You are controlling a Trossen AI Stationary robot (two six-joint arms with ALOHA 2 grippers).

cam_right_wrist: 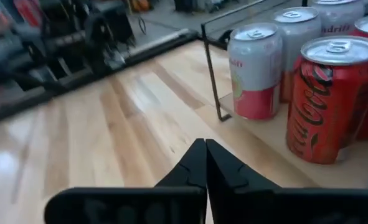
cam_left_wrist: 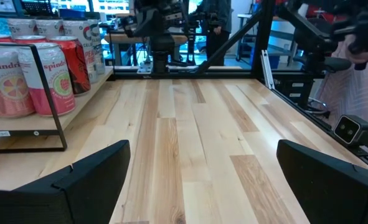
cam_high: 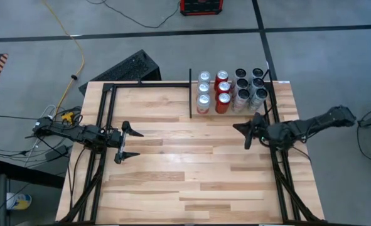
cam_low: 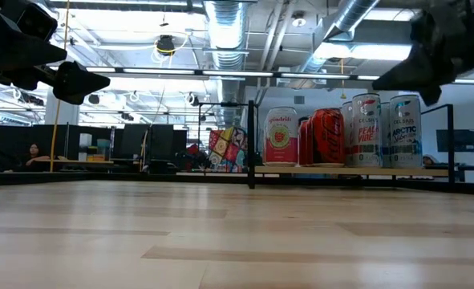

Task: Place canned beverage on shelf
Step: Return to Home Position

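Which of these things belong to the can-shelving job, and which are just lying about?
Part of the job: the shelf; the pink cans, red cola cans and dark-topped cans standing on it; the left end effector, open; the right end effector, shut.

Just lying about: the black wedge-shaped box, yellow cable and red box on the floor beyond the table.

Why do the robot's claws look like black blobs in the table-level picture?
Low view: bright ceiling lights behind them backlight the left gripper and right gripper into silhouettes. High view: evenly lit, so both stand out against the pale table.
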